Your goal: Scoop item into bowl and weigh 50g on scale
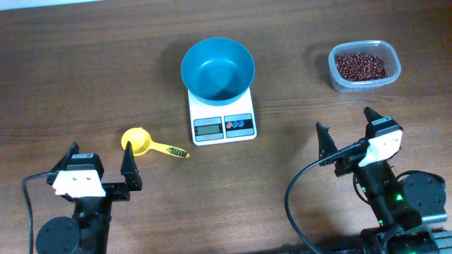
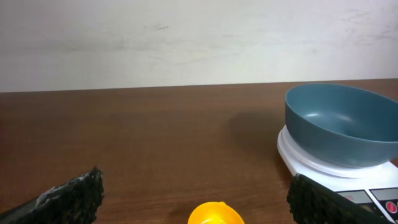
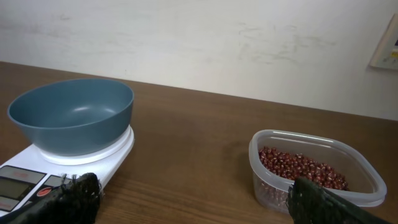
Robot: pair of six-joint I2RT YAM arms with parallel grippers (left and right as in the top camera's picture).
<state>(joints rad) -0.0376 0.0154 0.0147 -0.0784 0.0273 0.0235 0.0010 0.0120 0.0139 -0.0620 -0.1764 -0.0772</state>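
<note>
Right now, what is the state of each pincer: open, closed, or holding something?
Left pincer: open, holding nothing.
Right pincer: open, holding nothing.

Table (image 1: 70, 56): dark brown wood-grain top that fills the whole overhead view, with the grain running side to side and a matt finish. In both wrist views its far edge runs straight along the foot of the wall. Wall (image 2: 186, 37): plain off-white with faint scuffs and grey smudges. White wall plate (image 3: 390, 43): cut off at the upper right edge of the right wrist view, kind cannot be told. Light: even and diffuse, shadows soft
</note>
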